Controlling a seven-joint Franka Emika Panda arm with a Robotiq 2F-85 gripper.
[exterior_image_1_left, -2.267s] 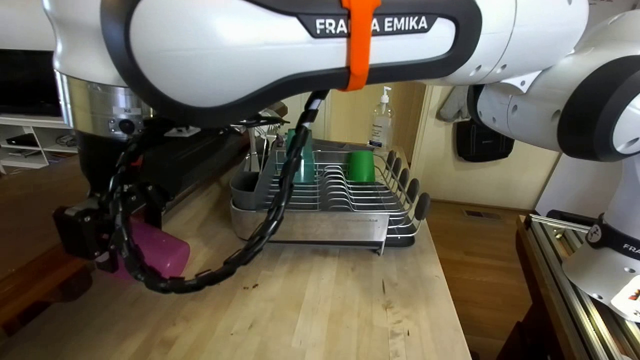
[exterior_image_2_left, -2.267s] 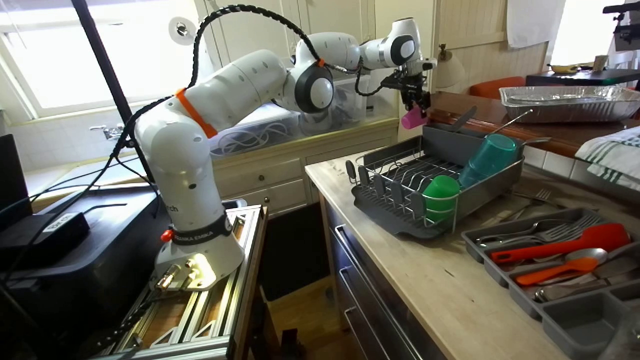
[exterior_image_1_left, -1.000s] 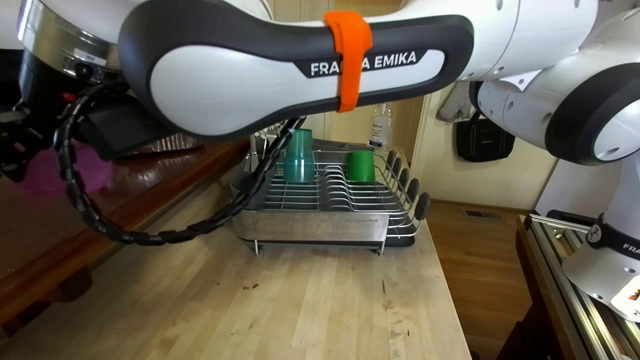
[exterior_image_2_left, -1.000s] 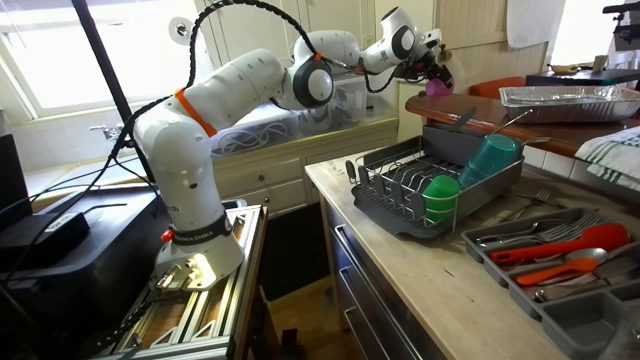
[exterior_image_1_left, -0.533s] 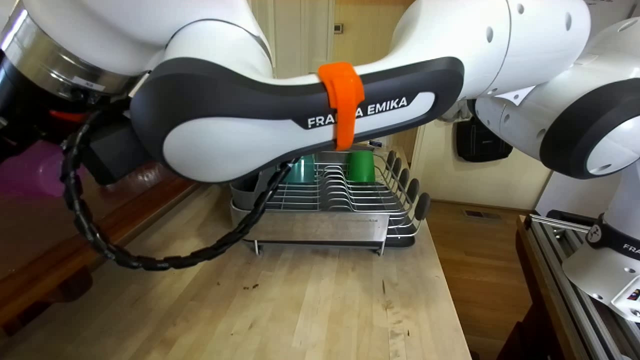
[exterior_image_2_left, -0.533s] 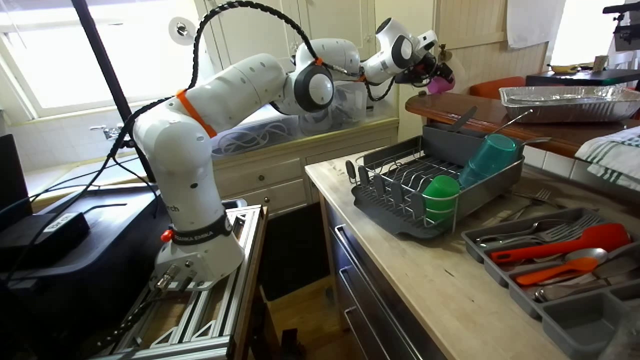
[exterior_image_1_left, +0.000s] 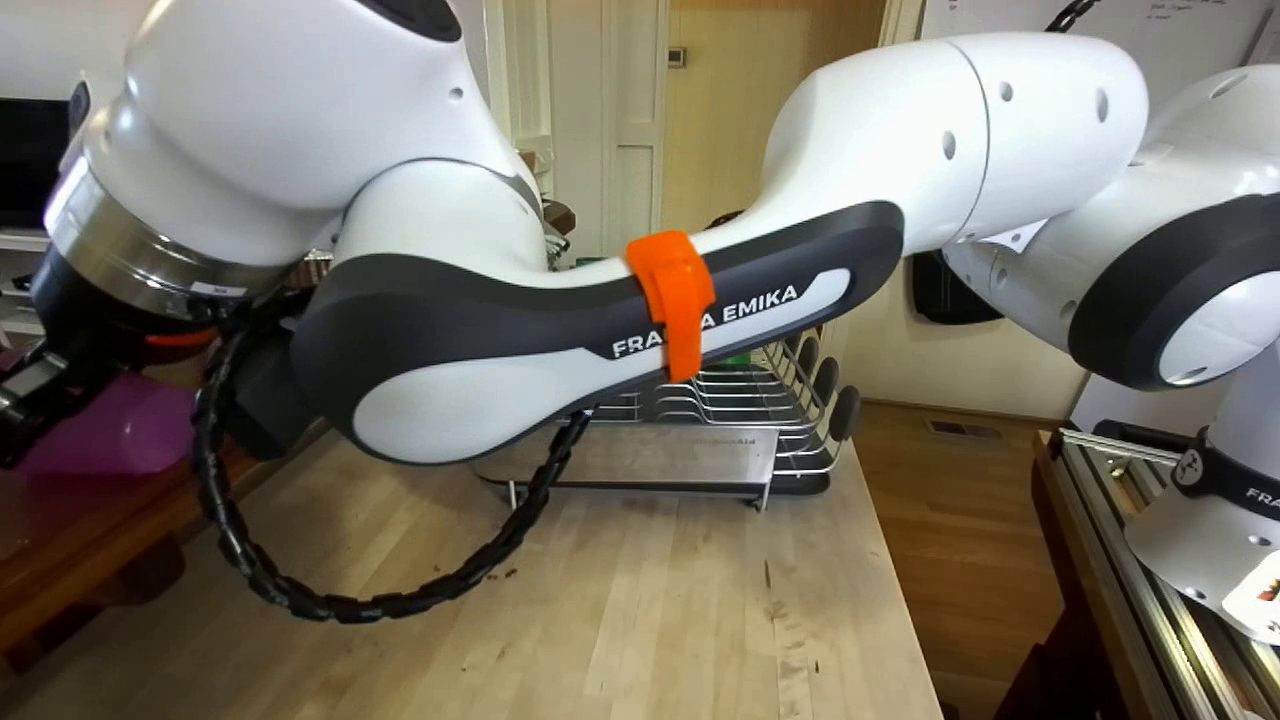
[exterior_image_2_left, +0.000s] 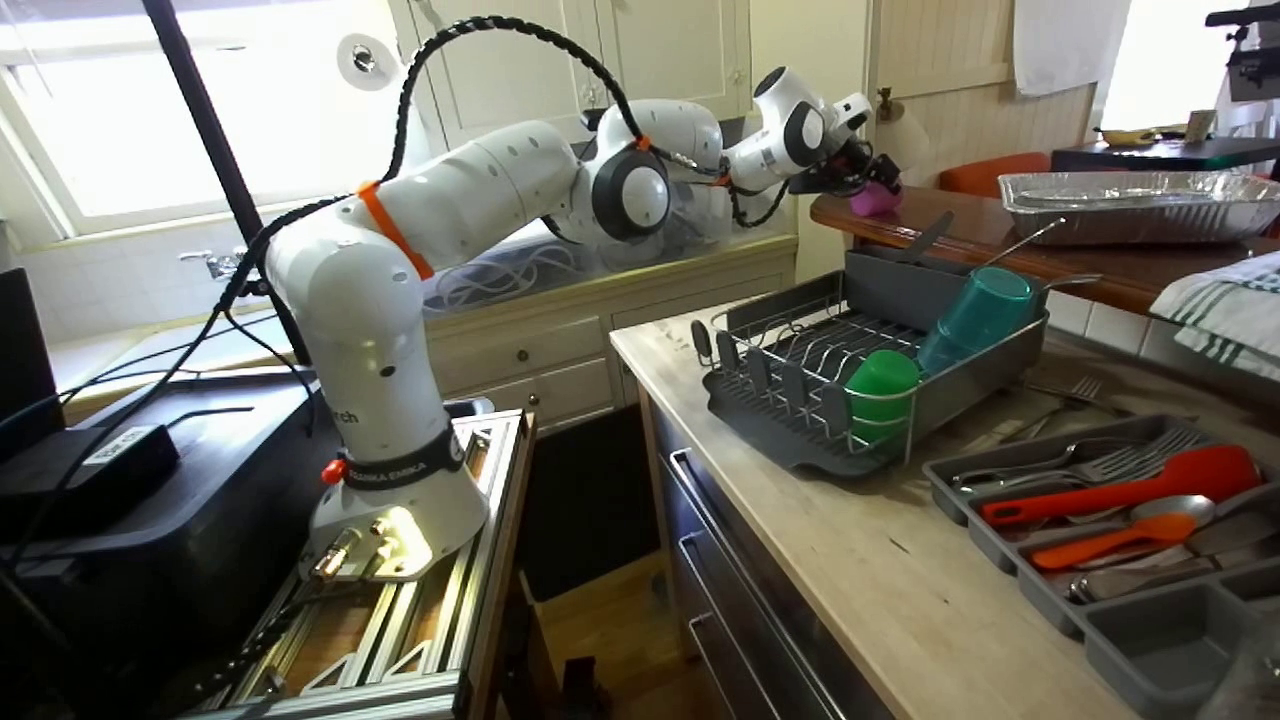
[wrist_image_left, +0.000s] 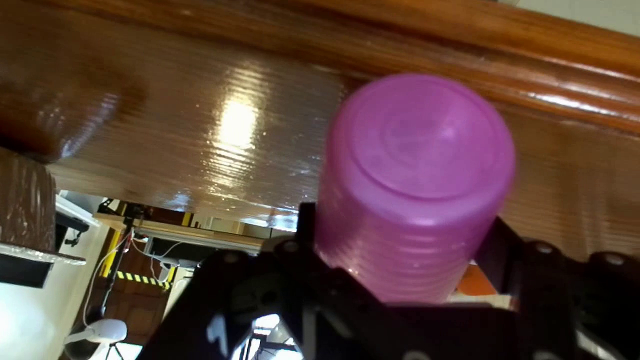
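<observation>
Wrist view gives me the closest look at the purple cup (wrist_image_left: 420, 175): it sits between the two fingers of the pincer (wrist_image_left: 401, 232), one against its side at about 8 o'clock, the other at about 4 o'clock. The pincer is clenched on the cup from both sides; the round base juts past the fingertips toward 12 o'clock, and the other end is hidden at 6 o'clock behind dark linkage. In an exterior view the cup shows at 6 o'clock, right under the pincer, at the 9 o'clock end of a glossy brown counter (exterior_image_2_left: 970, 222); whether it touches the wood I can't tell. A foil tray (exterior_image_2_left: 1130, 228) rests on that counter at 3 o'clock from the cup. Lower, at 6 o'clock, is a dish rack (exterior_image_2_left: 990, 385) holding a green cup (exterior_image_2_left: 882, 395), with a tilted teal cup (exterior_image_2_left: 985, 310) at 2 o'clock from the green one. Farther off, at 5 o'clock, lies a grey cutlery tray (exterior_image_2_left: 1170, 630) with a red spatula (exterior_image_2_left: 1215, 475) in it. In an exterior view crossed by the white arm (exterior_image_1_left: 480, 395), the purple cup peeks out near 9 o'clock, and a black cable (exterior_image_1_left: 350, 607) loops past it toward 4 o'clock.
</observation>
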